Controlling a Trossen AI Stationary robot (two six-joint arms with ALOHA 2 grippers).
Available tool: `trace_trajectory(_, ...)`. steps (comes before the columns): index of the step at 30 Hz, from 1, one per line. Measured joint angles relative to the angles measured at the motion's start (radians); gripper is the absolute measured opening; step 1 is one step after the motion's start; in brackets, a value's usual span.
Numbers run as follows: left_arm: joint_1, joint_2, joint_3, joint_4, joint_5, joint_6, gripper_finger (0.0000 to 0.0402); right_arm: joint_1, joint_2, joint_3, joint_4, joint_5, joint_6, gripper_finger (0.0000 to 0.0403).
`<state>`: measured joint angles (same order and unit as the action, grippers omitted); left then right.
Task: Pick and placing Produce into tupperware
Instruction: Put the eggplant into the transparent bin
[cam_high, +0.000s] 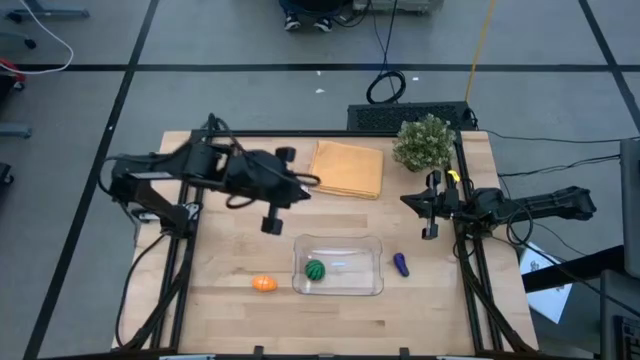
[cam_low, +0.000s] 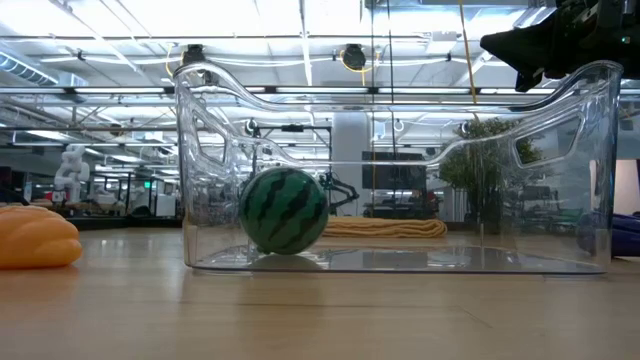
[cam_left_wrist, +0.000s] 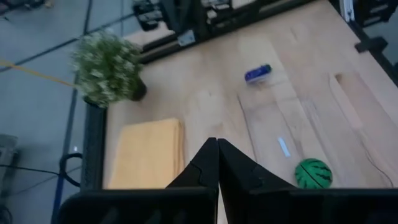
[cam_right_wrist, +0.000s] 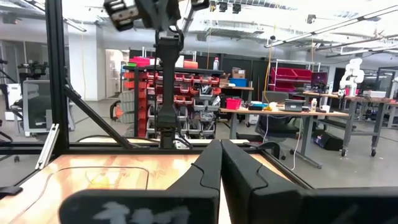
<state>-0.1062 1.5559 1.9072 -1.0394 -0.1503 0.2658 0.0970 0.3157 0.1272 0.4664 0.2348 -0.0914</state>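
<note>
The left gripper (cam_high: 272, 224) hangs above the bare wood toward ten o'clock of the tupperware (cam_high: 338, 243), its two dark matte fingers (cam_left_wrist: 208, 163) pressed flat together into a wedge with nothing between them. The right gripper (cam_high: 429, 232) sits out at the table's three o'clock edge, jaws likewise closed and empty, pointed across the table. Centre-front is the tupperware itself, a clear glossy plastic tub, rectangular with rounded corners and scooped handle cut-outs along the rim. Inside it, near its seven o'clock corner, rests the watermelon ball (cam_low: 284, 210), round, dark green with lighter wavy stripes. The orange piece (cam_high: 263, 284) lies on the pale plank tabletop (cam_high: 230, 320) at about eight o'clock from the tub, smooth and lumpy, apart from its wall. The eggplant (cam_high: 401, 264), small, elongated and purple-blue, lies just beyond the tub at three o'clock. Farther back at twelve o'clock lie a flat folded tan cloth (cam_high: 347, 168) and a bushy potted plant (cam_high: 424, 142).
</note>
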Motion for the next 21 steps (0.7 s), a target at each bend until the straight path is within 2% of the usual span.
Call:
trace_trajectory(7,0.082,-0.098,0.000,-0.006,-0.003,-0.004,0.0000,0.000,0.000,0.000,0.000,0.000,-0.002,0.0000)
trace_trajectory(13,0.152,-0.193,-0.009,0.003,0.053,-0.006,0.0000,0.000,0.000,0.000,0.000,0.000,-0.003,0.0000)
trace_trajectory(17,0.175,-0.277,-0.103,0.063,0.060,-0.006,0.0000,0.000,0.000,0.000,0.000,0.000,-0.003,0.0000)
trace_trajectory(21,0.210,-0.397,-0.265,0.168,0.060,-0.042,0.0000,0.000,0.000,0.000,-0.001,0.000,-0.002,0.0000)
